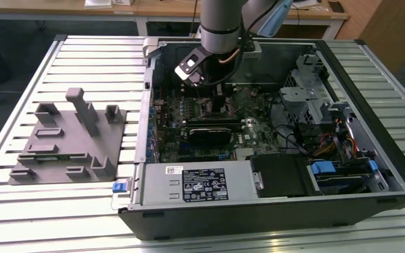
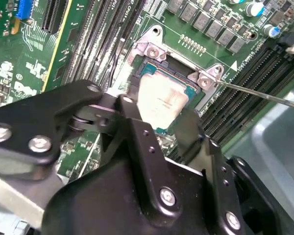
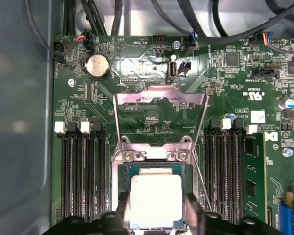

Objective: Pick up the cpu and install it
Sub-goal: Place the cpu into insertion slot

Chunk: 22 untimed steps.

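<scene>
The cpu (image 3: 157, 198) (image 2: 161, 98), a small square chip with a pale metal top, lies flat in the motherboard socket (image 3: 154, 155). My gripper (image 3: 157, 214) (image 2: 161, 116) reaches down into the open computer case (image 1: 371, 205). Its two black fingers (image 3: 121, 215) stand open on opposite sides of the chip, not yet shut on it. The socket's metal load plate (image 3: 161, 95) is swung open, away from the chip. In the exterior view the gripper (image 1: 220, 103) is low over the board behind the dark graphics card.
Memory slots (image 3: 81, 171) flank the socket, one holding a module (image 3: 252, 176). A thin lever wire (image 2: 264, 94) sticks out beside the socket. A white-labelled metal box (image 1: 195, 182) and drive bays (image 1: 343, 174) fill the case front. A grey fixture (image 1: 69, 137) lies on the slatted table.
</scene>
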{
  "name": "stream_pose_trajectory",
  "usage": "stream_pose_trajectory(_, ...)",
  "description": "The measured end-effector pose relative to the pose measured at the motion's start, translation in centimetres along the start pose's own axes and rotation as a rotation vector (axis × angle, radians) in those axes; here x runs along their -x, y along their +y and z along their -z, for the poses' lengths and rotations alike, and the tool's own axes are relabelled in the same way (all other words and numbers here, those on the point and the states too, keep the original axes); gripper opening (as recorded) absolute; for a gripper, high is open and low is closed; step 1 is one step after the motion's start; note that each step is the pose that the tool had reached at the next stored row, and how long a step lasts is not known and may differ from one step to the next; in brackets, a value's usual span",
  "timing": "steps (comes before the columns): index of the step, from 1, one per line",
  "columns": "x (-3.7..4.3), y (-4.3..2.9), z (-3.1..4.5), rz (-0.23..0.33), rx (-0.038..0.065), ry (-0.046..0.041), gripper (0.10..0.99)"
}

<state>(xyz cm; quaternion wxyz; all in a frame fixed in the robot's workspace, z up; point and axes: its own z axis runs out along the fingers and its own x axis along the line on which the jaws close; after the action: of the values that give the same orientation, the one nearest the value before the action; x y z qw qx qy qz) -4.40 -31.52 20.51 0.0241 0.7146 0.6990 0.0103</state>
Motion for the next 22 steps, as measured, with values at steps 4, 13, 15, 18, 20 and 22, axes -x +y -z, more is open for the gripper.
stream_pose_trajectory(4, 0.01, 0.02, 0.31, 0.0, 0.0, 0.0, 0.416)
stream_pose_trajectory(13, 0.01, 0.04, 0.69, 0.0, 0.0, 0.0003, 0.122)
stream_pose_trajectory(15, 0.02, 0.04, 0.78, 0.0, -0.001, -0.0001, 0.106)
stream_pose_trajectory(18, 0.02, 0.05, 0.98, 0.0, -0.001, 0.0, 0.106)
stream_pose_trajectory(20, 0.02, 0.06, 1.12, 0.0, -0.001, 0.0, 0.106)
stream_pose_trajectory(22, 0.02, 0.07, 1.25, 0.0, -0.001, -0.0004, 0.106)
